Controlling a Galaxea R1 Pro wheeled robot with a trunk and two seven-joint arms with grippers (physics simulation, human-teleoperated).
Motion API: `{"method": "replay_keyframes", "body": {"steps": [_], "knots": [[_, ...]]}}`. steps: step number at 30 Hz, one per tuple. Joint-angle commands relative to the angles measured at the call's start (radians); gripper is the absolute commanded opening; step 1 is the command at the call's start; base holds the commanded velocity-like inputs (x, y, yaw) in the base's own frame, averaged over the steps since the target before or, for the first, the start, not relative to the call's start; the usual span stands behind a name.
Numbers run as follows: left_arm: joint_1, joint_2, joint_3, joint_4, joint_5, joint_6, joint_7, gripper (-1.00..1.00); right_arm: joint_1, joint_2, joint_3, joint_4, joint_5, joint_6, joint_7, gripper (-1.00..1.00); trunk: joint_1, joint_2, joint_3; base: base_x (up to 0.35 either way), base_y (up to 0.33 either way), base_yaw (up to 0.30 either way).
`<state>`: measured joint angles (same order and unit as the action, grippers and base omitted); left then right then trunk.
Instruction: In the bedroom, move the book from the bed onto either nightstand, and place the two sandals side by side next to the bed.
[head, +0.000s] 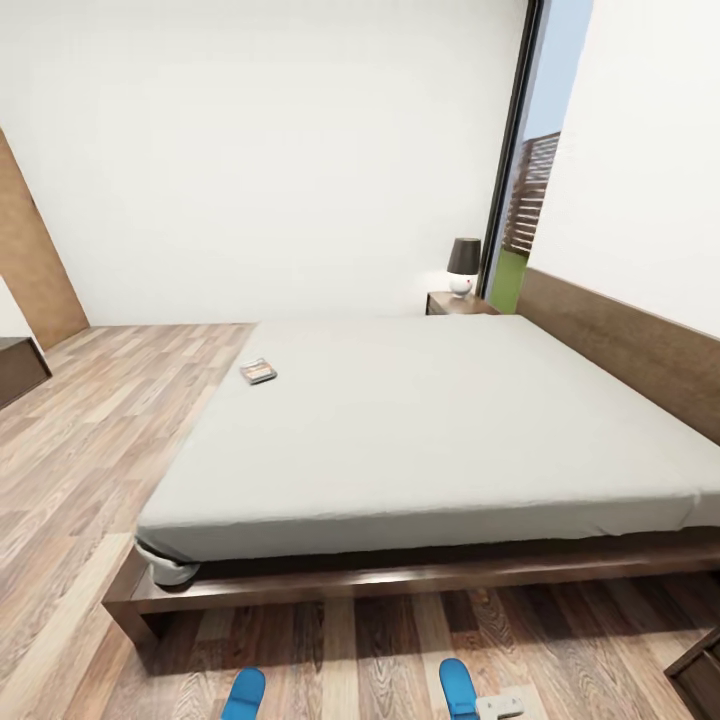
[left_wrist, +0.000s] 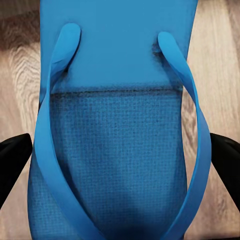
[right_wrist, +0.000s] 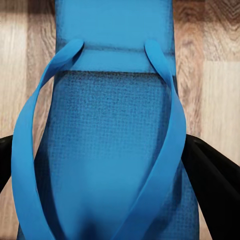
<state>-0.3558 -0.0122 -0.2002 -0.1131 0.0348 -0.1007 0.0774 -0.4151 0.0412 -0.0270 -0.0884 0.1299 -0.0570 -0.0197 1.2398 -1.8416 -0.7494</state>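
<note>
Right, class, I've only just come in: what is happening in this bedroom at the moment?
A two-armed robot faces the bed, a blue sandal between each gripper's fingers: the left sandal in the left gripper, the right sandal in the right gripper. Both sandals show low over the wood floor, apart. The book lies on the mattress; the far nightstand carries a lamp.

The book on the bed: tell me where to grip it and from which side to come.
Grip the book across its thin edges, coming from the foot of the bed. It lies flat on the mattress close to that edge, so a low pinch from there looks easiest; from across the mattress the reach is probably too long.
</note>
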Motion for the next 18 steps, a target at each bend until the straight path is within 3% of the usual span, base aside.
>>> {"method": "replay_keyframes", "body": {"steps": [1,18], "knots": [[-0.001,0.0,-0.008,0.001,0.004,-0.004,0.005,-1.0,-0.001,0.0,-0.003,0.001,0.01,-0.003,-0.002,-1.0,0.0,0.0,-0.001,0.0,0.0,0.013],[0.0,0.0,-0.008,0.001,0.004,-0.005,0.005,-1.0,-0.001,0.0,-0.004,0.001,0.012,-0.004,-0.002,-1.0,0.0,0.0,-0.001,0.0,0.0,0.087]]}}
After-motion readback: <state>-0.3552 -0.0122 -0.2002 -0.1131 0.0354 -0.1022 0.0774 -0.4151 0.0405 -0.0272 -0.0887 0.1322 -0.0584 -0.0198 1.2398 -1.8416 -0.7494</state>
